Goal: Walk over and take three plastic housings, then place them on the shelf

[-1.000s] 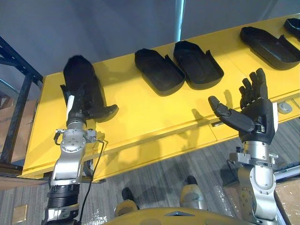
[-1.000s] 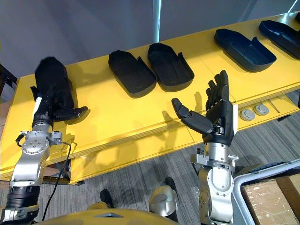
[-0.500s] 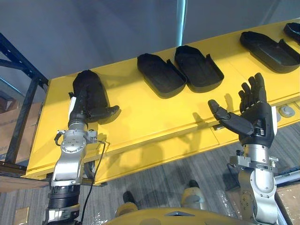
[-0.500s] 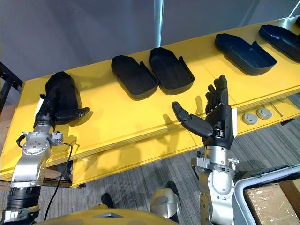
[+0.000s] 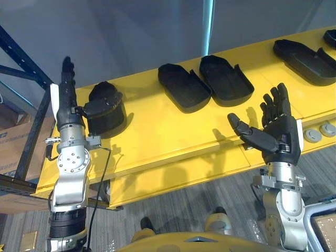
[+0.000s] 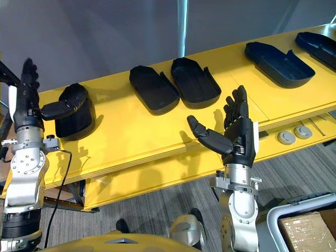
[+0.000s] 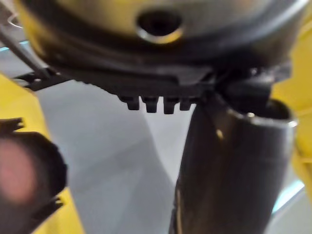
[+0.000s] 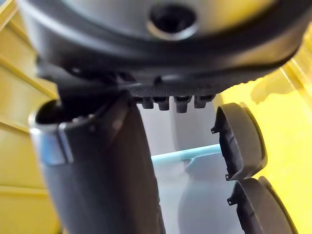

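Several black plastic housings lie on the long yellow table (image 5: pixel 157 131). The leftmost housing (image 5: pixel 106 110) lies flat near the table's left end. My left hand (image 5: pixel 67 102) is beside it on its left, open, with fingers straight and pointing up; its thumb (image 5: pixel 96 107) is in the air above the housing. Two more housings (image 5: pixel 184 86) (image 5: pixel 226 77) lie side by side at the middle, also in the right wrist view (image 8: pixel 241 141). My right hand (image 5: pixel 278 134) hovers open, palm facing left, over the table's front edge, holding nothing.
Further housings (image 5: pixel 304 52) lie at the table's far right. Two grey round discs (image 5: pixel 313 135) sit on the lower ledge at the right. A dark blue rack frame (image 5: pixel 21 68) stands left of the table. A cardboard box (image 6: pixel 307 228) sits in a bin at the lower right.
My left hand has swung from lying flat over the leftmost housing to fingers upright beside it, and the housing still lies flat on the table. The right hand has hardly moved. The camera has shifted.
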